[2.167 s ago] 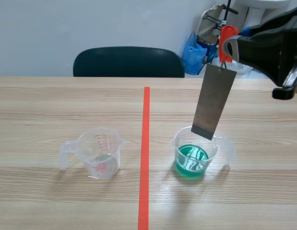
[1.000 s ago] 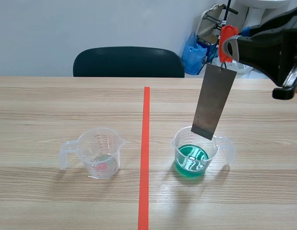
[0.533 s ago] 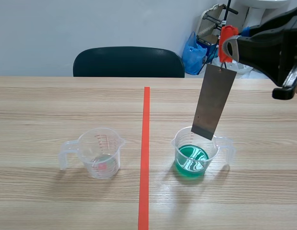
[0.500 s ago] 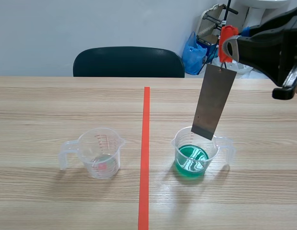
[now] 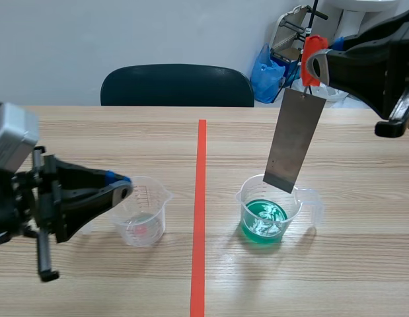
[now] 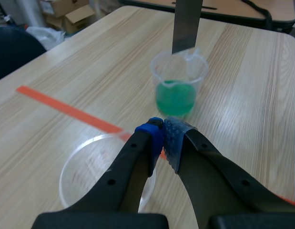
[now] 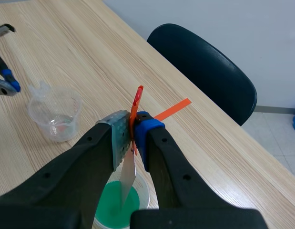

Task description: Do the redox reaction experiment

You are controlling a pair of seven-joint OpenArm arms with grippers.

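Wood-grain table [image 5: 92, 139], orange tape line [image 5: 200, 198] down middle. Left gripper [image 6: 162, 138] low at near left, fingers together, empty, tips higher than clear beaker [image 5: 143, 221] rim. Across line, green-liquid beaker [image 5: 265, 219]; metal plate [image 5: 295, 142] hangs above it. Right gripper [image 7: 132, 126] raised, clamped on orange clip [image 7: 137, 100] holding plate. Dark chair [image 5: 178, 84] past far edge.

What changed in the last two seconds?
The left gripper came in from the left, fingers shut, its tip now higher than the rim of the clear cup. Unchanged: the right gripper holds the red clip with the metal sheet hanging over the green cup; both cups stayed put.
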